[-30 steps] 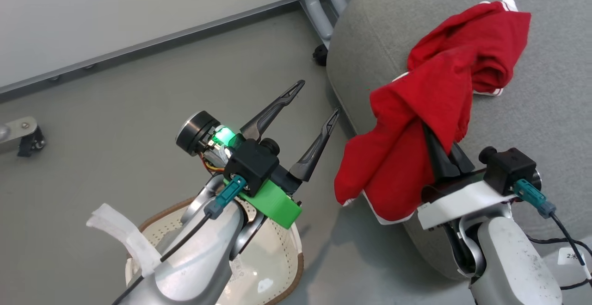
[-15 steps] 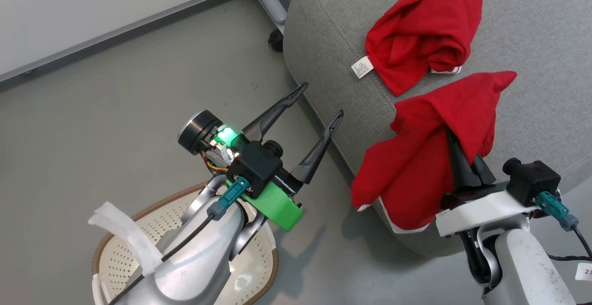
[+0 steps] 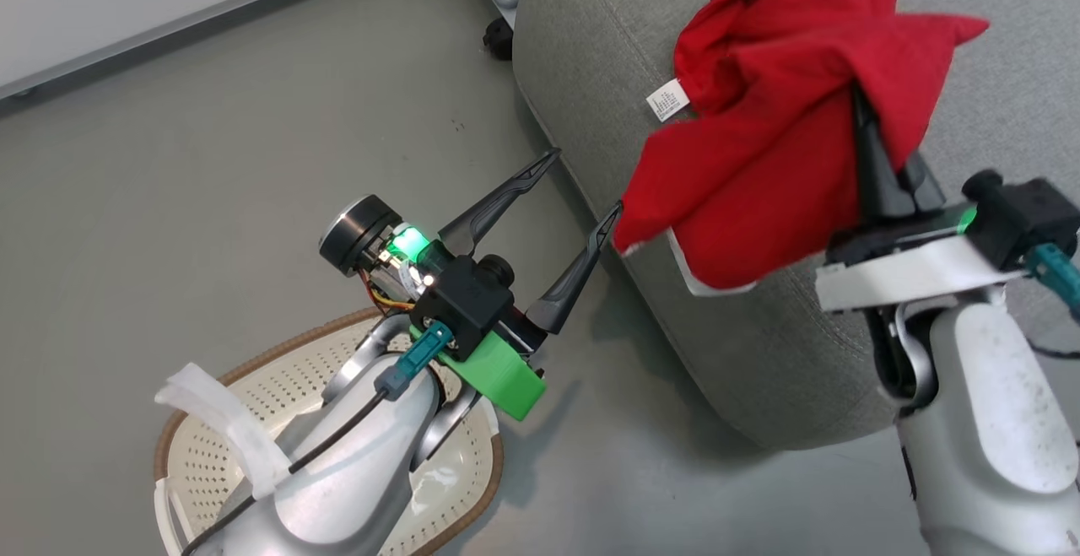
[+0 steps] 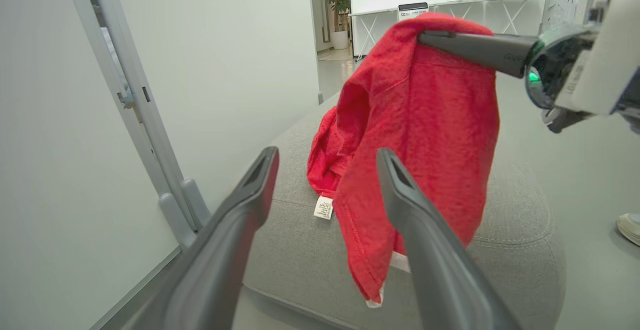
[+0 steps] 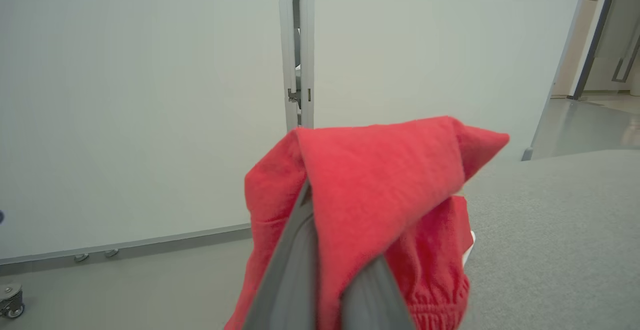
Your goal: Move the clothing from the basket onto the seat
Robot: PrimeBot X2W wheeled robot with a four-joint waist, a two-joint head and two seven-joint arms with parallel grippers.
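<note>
My right gripper [image 3: 869,138] is shut on a red garment [image 3: 759,176], which drapes over its fingers and hangs above the left edge of the grey seat [image 3: 591,50]. The fingertips are hidden under the cloth. A second red garment [image 3: 726,24] with a white tag lies on the seat behind it, partly covered. In the left wrist view the held garment [image 4: 425,134] hangs in front of the lying one [image 4: 325,165]. My left gripper [image 3: 584,179] stands open over the floor beside the seat. Below it is the basket [image 3: 278,353], its visible inside bare.
A pale wall panel with a grey base rail [image 3: 169,24] runs along the back left. A grey metal leg with a black caster [image 3: 498,33] stands at the seat's far corner. Grey floor lies between basket and seat.
The head camera has shifted. My right gripper has risen and carried the red garment further over the seat, now overlapping the lying garment. The left gripper stays open in place.
</note>
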